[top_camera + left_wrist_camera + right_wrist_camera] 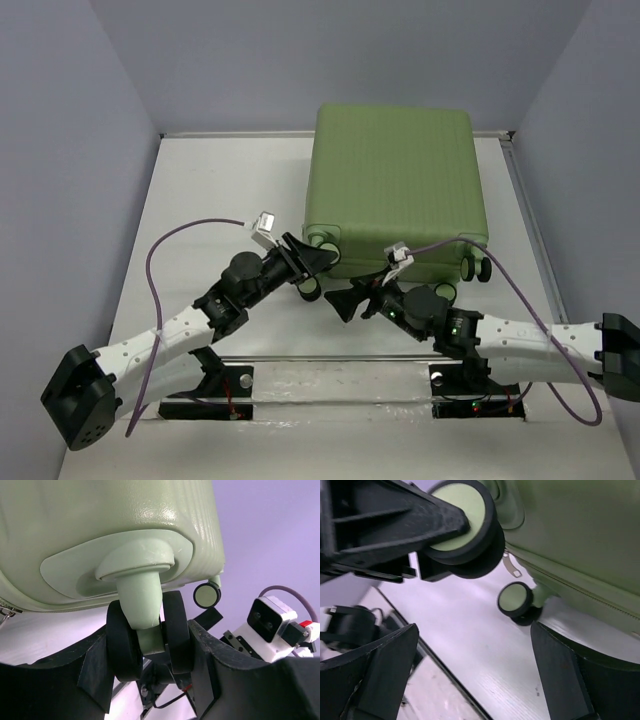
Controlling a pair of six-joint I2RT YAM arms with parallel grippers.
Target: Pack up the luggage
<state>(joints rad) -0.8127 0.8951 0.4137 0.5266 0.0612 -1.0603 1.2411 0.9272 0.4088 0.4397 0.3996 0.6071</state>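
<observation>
While L claw (148,650) straddles twin black wheel (175,630) of ribbed hard-shell luggage (395,175), R claw (474,630) gapes.

Both arms stretch forward; left claw (315,257) straddles a luggage wheel (122,645), right claw (352,298) gapes (fingers well apart).

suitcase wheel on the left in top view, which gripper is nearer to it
Left. The left gripper has that wheel between its fingers; the right gripper sits open just beside it, not touching.
</observation>
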